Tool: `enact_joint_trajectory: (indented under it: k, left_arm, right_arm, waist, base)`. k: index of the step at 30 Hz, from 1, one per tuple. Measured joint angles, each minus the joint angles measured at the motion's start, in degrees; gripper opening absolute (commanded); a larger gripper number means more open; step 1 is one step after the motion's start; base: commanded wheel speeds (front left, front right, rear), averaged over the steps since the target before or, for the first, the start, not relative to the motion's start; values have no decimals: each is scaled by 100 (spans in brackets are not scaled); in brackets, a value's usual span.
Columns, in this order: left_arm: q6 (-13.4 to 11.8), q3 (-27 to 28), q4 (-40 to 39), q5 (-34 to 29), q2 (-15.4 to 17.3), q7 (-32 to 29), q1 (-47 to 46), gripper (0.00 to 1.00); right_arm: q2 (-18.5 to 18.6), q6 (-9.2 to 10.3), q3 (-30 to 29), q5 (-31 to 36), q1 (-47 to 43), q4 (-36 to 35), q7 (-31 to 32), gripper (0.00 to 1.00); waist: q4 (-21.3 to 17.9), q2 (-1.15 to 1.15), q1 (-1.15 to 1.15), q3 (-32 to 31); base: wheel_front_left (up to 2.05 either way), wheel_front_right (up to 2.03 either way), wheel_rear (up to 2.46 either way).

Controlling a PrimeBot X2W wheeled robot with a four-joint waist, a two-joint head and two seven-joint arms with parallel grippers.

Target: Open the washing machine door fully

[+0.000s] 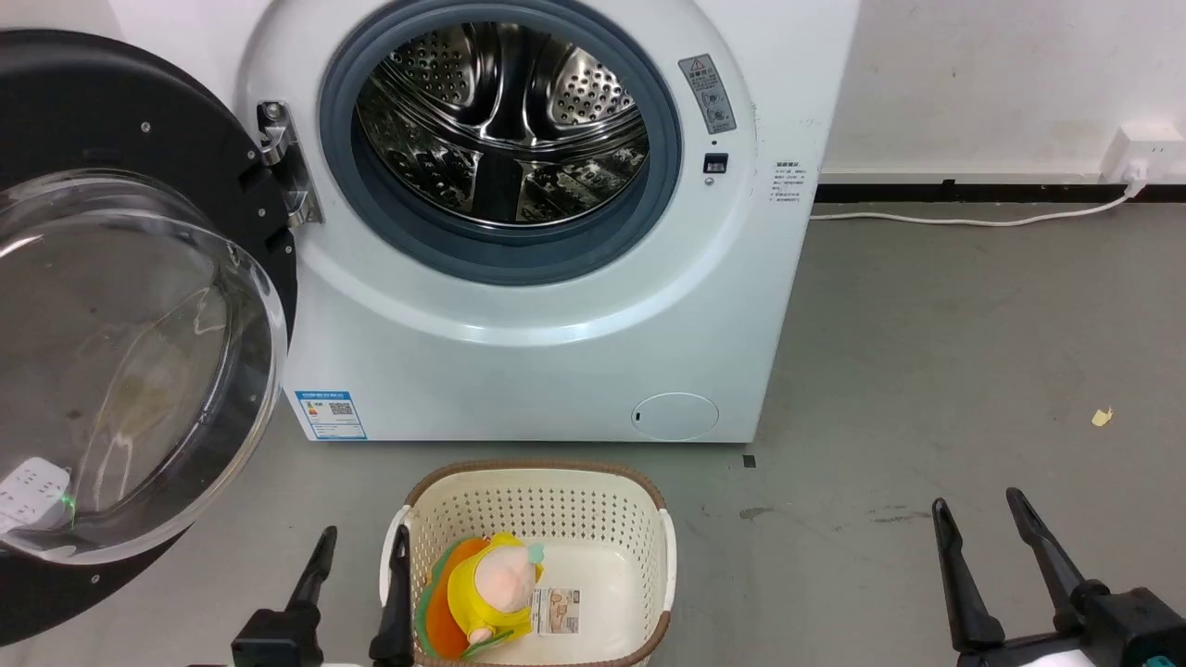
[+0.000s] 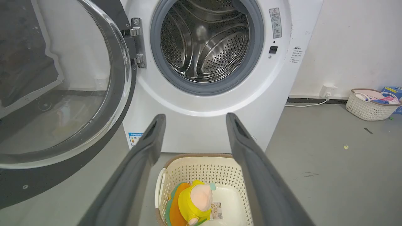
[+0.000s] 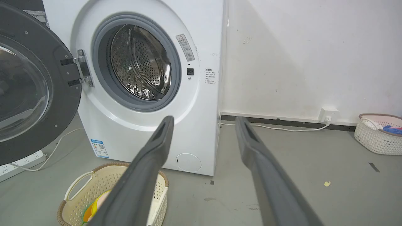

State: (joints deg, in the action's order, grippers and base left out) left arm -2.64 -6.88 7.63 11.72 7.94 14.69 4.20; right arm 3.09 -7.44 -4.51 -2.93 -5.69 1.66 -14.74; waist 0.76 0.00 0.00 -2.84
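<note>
The washing machine [image 1: 556, 371] [image 2: 204, 125] [image 3: 201, 103] is a white front-loader with its steel drum [image 1: 500, 111] laid bare. Its door [image 1: 111, 324] [image 2: 56, 94] [image 3: 28, 91], a black rim around a clear glass bowl, hangs swung wide to the left on its hinge [image 1: 283, 162]. My left gripper [image 1: 363, 542] [image 2: 192, 117] stands open low in the head view, over a basket's left rim and apart from the door. At the lower right my right gripper [image 1: 977, 505] [image 3: 203, 121] is open above bare floor, holding nothing.
A cream laundry basket [image 1: 649, 556] [image 2: 220, 169] [image 3: 75, 188] with a yellow plush toy [image 1: 496, 588] sits on the floor before the machine. A white cable [image 1: 973, 220] runs to a wall socket [image 1: 1144, 153]. A second basket [image 3: 377, 138] stands far right. A power strip [image 3: 19, 161] lies under the door.
</note>
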Motion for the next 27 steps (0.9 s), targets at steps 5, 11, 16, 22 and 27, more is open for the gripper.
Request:
enact_joint_trajectory:
  k: [5, 11, 16, 22, 27]
  left_arm:
    - [-19, -15, 35, -44, -118, 0, 47, 100]
    - [27, 3, 66, -105, -174, 0, 47, 100]
    - [30, 22, 66, -156, -199, 0, 46, 100]
    - [32, 52, 82, -197, -244, 0, 46, 100]
    - [64, 48, 40, -197, -278, -3, 42, 0]
  right_arm:
    - [0, 0, -10, -16, 1, 58, -1, 100]
    - [0, 0, -15, -18, 1, 107, 0, 100]
    - [0, 0, -1, -18, 2, 118, 0, 100]
    - [0, 0, 7, -18, 2, 130, 0, 100]
    - [1, 0, 7, -18, 7, 130, 2, 0]
  waist:
    - [16, 0, 0, -6]
    - [57, 0, 0, 1]
    - [74, 0, 0, 17]
    - [104, 0, 0, 28]
    - [116, 0, 1, 37]
  base:
    - [0, 0, 0]
    - [0, 0, 0]
    - [0, 0, 0]
    - [0, 0, 0]
    - [0, 0, 0]
